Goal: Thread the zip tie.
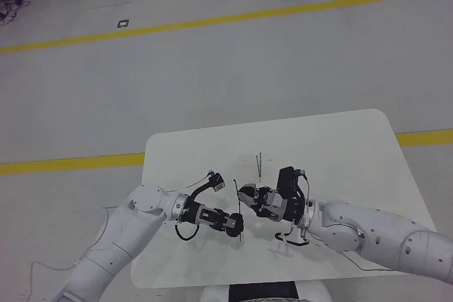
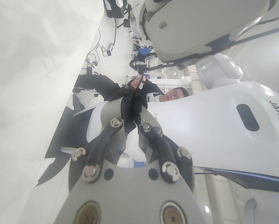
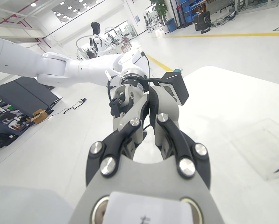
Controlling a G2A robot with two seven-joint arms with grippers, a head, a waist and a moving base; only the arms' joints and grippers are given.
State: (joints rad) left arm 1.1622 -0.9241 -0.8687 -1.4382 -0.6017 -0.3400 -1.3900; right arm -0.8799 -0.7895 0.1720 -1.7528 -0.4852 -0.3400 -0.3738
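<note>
Threading is getting under way: left hand [image 1: 238, 223] and right hand [image 1: 246, 196] are both clenching the tie [image 1: 235, 186], holding it upright just above the surface [image 1: 347, 143]. The next move is probably calling for fine tip-to-head alignment.

The table [image 1: 347, 143] is plain white. The zip ties [image 1: 260, 161] lying on it are black. Beyond the table, the grey floor [image 1: 211, 75] has yellow lines [image 1: 174, 26].

White arms [image 1: 128, 230], black cables [image 3: 148, 67], grey gripper [image 3: 148, 97]
</note>
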